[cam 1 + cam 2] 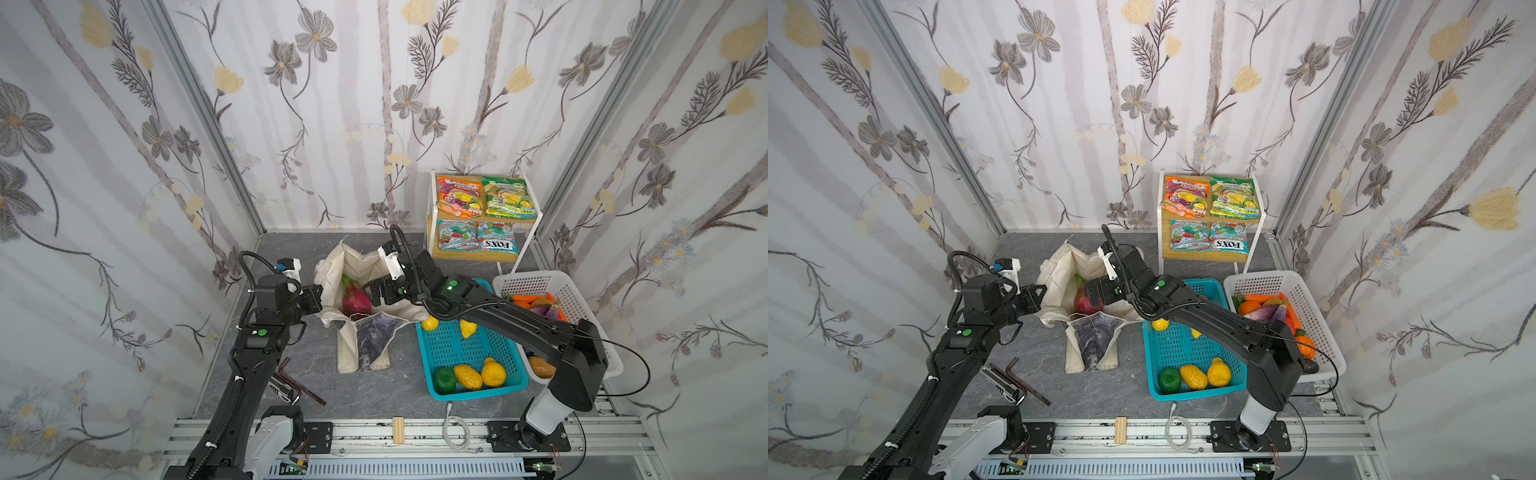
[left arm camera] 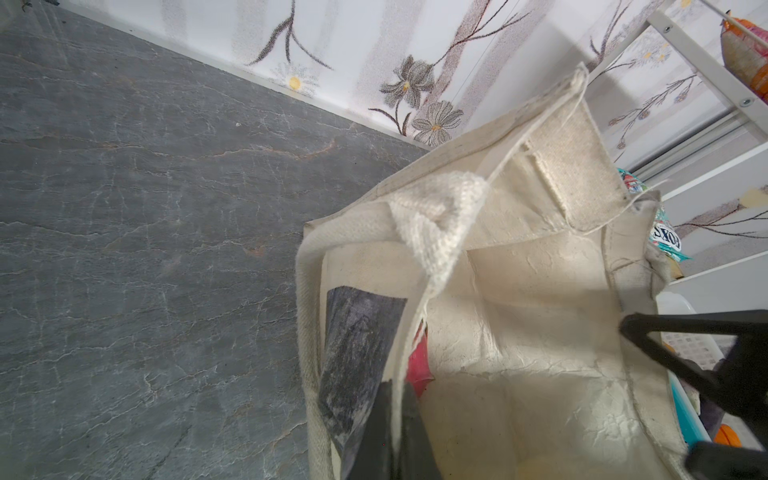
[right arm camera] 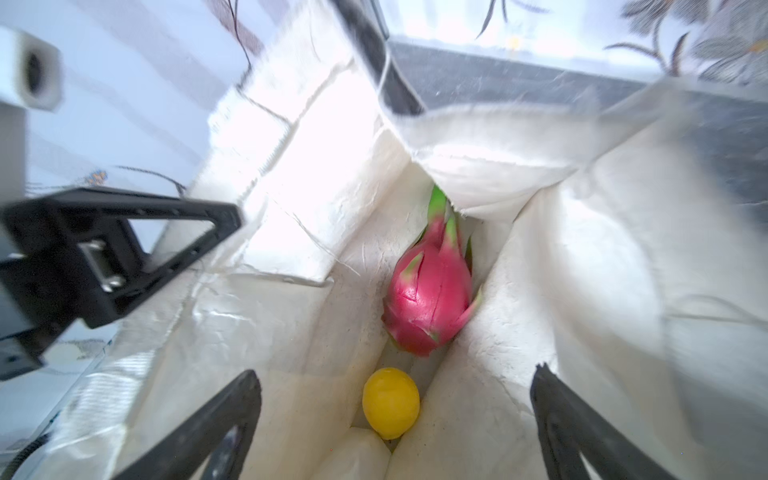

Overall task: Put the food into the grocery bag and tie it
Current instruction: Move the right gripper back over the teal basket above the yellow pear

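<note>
The grocery bag (image 1: 332,270) (image 1: 1059,272), a cream canvas tote, stands open on the grey floor in both top views. My left gripper (image 1: 322,305) (image 2: 397,399) is shut on its near-left rim and holds the mouth open. Over the mouth, my right gripper (image 1: 372,295) (image 3: 397,378) hangs open with nothing between its fingers. Inside lie a pink dragon fruit (image 1: 355,301) (image 3: 430,295) and a small yellow fruit (image 3: 390,403). More yellow fruits (image 1: 467,328) sit in the teal basket. A purple eggplant (image 1: 548,309) lies in the white basket. Orange (image 1: 459,197) and green (image 1: 507,197) snack packets lie on the shelf.
The teal basket (image 1: 478,390) sits right of the bag, with the white basket (image 1: 582,299) beyond it under my right arm. A white-framed wooden shelf (image 1: 528,249) stands at the back right. Allen keys (image 1: 299,382) lie front left. A wood block (image 1: 399,430) and a cable (image 1: 455,432) rest on the front rail.
</note>
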Controlling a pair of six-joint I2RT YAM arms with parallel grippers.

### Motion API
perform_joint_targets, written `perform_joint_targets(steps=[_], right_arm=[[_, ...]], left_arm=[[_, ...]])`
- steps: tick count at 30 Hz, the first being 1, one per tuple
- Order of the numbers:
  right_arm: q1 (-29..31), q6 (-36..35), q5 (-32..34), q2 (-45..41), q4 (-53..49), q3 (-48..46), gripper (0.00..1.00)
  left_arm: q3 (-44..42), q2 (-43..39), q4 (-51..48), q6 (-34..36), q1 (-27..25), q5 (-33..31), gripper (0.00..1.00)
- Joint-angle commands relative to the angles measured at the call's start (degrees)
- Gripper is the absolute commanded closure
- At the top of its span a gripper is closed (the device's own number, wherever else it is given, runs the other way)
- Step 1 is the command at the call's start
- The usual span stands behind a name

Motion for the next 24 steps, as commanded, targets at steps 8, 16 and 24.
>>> perform_joint_targets(steps=[8, 16, 24], right_arm=[[-0.1, 5.7, 29.3, -18.5, -3.7, -6.4, 0.00], [-8.9, 6.7, 18.8, -32.1, 1.4, -28.3, 0.00], [-18.7, 9.3, 12.8, -37.0, 2.6, -44.0, 0.00]], left_arm=[[0.0, 0.1, 0.2, 0.4, 0.0, -0.1, 1.00], [-0.3, -0.2, 0.2, 0.1, 0.0, 0.0, 1.00], [-1.1, -1.1, 0.2, 0.4, 0.0, -0.3, 1.00]])
